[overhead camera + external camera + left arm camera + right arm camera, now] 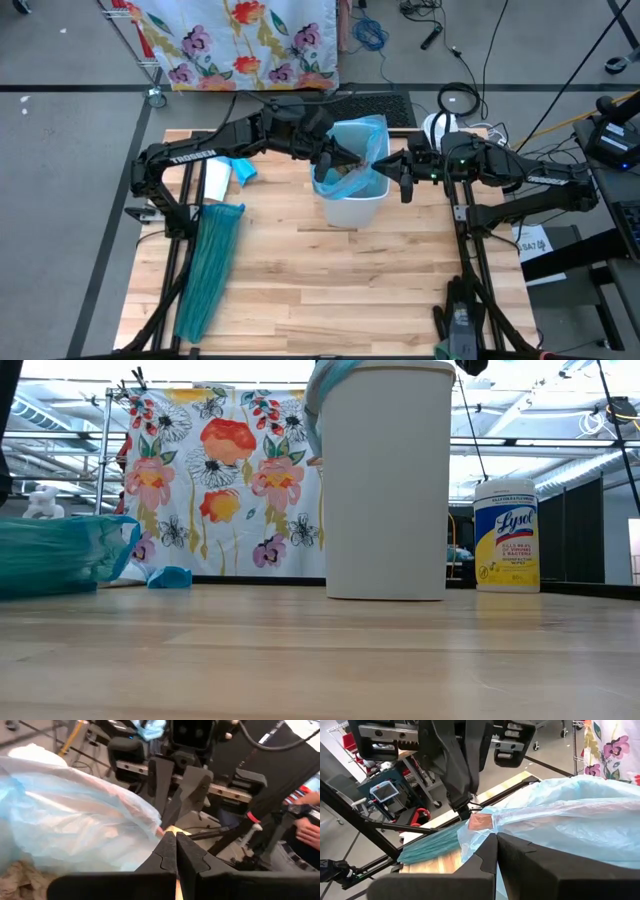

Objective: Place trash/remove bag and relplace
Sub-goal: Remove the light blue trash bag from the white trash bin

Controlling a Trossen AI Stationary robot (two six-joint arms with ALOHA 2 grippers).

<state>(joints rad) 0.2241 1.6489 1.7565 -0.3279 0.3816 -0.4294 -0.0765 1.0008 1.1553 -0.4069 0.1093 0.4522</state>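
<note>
A white bin stands mid-table, lined with the pale-blue bag. Crumpled brown trash lies inside the bag. My left gripper is shut at the bag's left side, above the bin's mouth. My right gripper is shut at the bag's right side, facing the left one. A teal-green bag lies stretched out flat on the table's left part. My left gripper pinches the bag's gathered upper edge between its fingertips, coming nearly level from the table's left. The plastic bulges slack beside the fingers, and the bag's lower part stays in the bin. My right gripper pinches the bag's upper edge at its fingertips, coming nearly level from the table's right. The film spreads in loose folds past the fingers, with the rest of the bag down in the bin.
A blue scrap and a white piece lie at the far left. A Lysol canister stands right of the bin. A person's hand shows beyond the table. A floral cloth hangs behind.
</note>
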